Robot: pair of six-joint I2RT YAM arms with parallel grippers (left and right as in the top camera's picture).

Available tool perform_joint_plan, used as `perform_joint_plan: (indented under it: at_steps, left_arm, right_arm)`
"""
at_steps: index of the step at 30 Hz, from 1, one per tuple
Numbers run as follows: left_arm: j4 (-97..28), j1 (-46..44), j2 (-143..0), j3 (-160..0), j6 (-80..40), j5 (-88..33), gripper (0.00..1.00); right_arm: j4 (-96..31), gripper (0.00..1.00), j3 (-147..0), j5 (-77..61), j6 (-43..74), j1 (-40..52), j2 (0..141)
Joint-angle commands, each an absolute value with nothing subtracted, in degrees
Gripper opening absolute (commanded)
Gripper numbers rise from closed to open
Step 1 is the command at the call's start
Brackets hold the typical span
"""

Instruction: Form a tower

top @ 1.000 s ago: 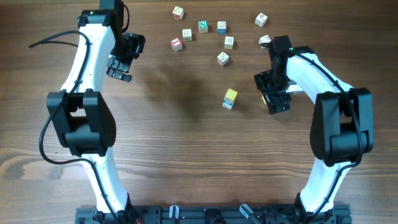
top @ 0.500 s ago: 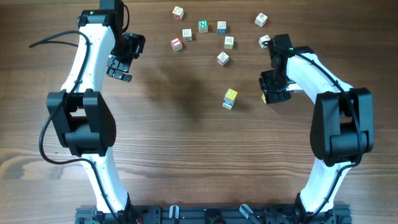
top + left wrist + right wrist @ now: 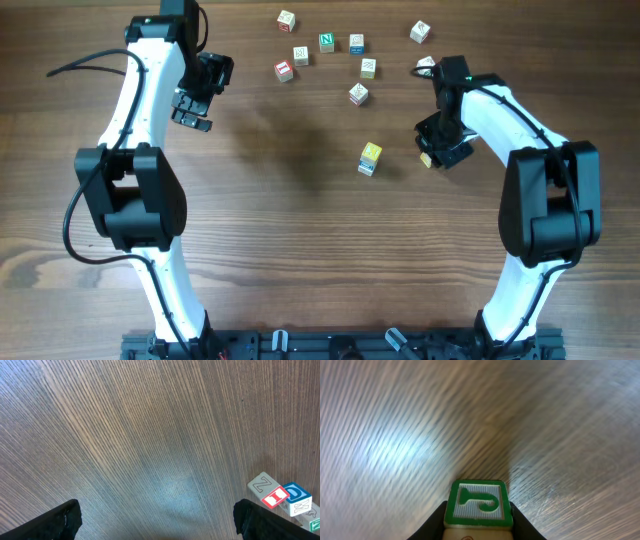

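The tower (image 3: 370,157) stands on the wooden bench (image 3: 300,230) near its middle, a short stack with a yellow face on top and a blue edge showing beneath it, with nothing touching it. Just to the right of the tower, the right claw (image 3: 432,157) is pinching a single cube (image 3: 478,505). The wrist view shows its dark fingers (image 3: 436,522) pressed against both sides of the cube, whose face towards the camera bears a green-framed letter J. Whether that cube rests on the bench or hangs just above it cannot be told. A gap of bare wood lies between the held cube and the tower. Beyond the tower, towards the far edge, loose cubes (image 3: 327,42) lie scattered singly, the nearest one (image 3: 358,94) a short way off. Well to the left of the tower and farther back, the left claw (image 3: 193,98) hangs with its jaws spread wide and nothing between them. Its wrist view shows only wood grain and a few letter cubes (image 3: 274,497) at the lower right corner.
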State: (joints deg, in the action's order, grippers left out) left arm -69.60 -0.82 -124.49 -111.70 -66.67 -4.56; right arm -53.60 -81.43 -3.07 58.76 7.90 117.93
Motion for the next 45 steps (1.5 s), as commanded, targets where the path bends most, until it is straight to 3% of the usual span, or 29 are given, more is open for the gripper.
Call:
perform_joint_plan:
  at_steps: [1, 9, 16, 21, 45]
  left_arm:
    - [-69.6, -0.6, -122.8, -111.4, -66.0, -4.0, 1.0]
    - [-69.6, -0.6, -122.8, -111.4, -66.0, -4.0, 1.0]
    - [-69.6, -0.6, -122.8, -111.4, -66.0, -4.0, 1.0]
    - [-69.6, -0.6, -122.8, -111.4, -66.0, -4.0, 1.0]
    - [-69.6, -0.6, -122.8, -111.4, -66.0, -4.0, 1.0]
  right_arm:
    - [-57.6, 0.04, -87.4, -8.4, 35.8, 7.6, 115.8]
    - [-81.6, 0.04, -108.3, -17.6, 1.9, 8.9, 110.8]
    - [-81.4, 0.04, -110.9, -17.4, -22.1, 19.0, 111.5]
    - [-81.3, 0.04, -110.2, -7.4, -28.5, 23.7, 112.5]
    - [-78.0, 0.05, -105.6, -7.3, -36.0, 23.6, 118.8]
